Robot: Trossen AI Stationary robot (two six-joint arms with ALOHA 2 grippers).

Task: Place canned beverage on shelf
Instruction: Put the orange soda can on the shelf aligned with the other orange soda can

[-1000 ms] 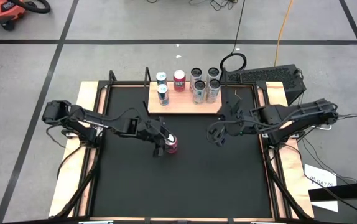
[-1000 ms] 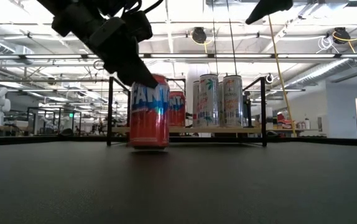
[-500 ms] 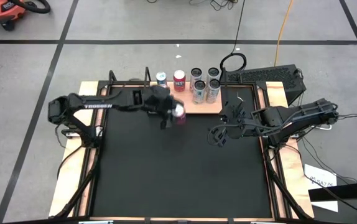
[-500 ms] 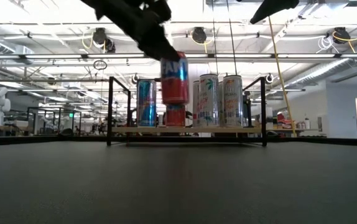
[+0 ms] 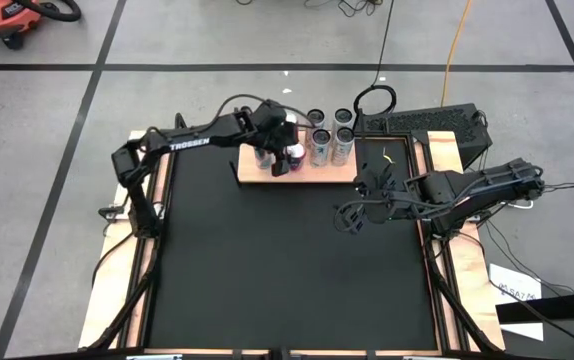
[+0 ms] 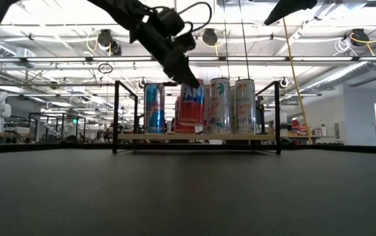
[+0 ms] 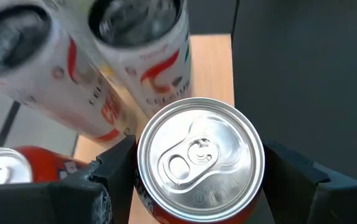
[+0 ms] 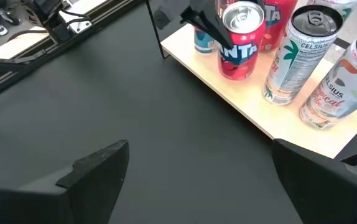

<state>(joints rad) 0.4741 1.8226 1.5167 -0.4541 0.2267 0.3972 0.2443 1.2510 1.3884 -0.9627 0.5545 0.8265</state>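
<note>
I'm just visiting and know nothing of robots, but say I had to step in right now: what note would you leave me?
Left claw: shut on the red Fanta can, holding it at the front edge of the shelf, beside the white Celsius cans. Whether the can's base already rests on the board cannot be told.
Right claw: open, empty, waiting over the black mat right of centre.
Done: can picked up and carried to the shelf.
Left: set it down fully, open the left claw, draw the arm back without knocking the neighbouring cans.
</note>
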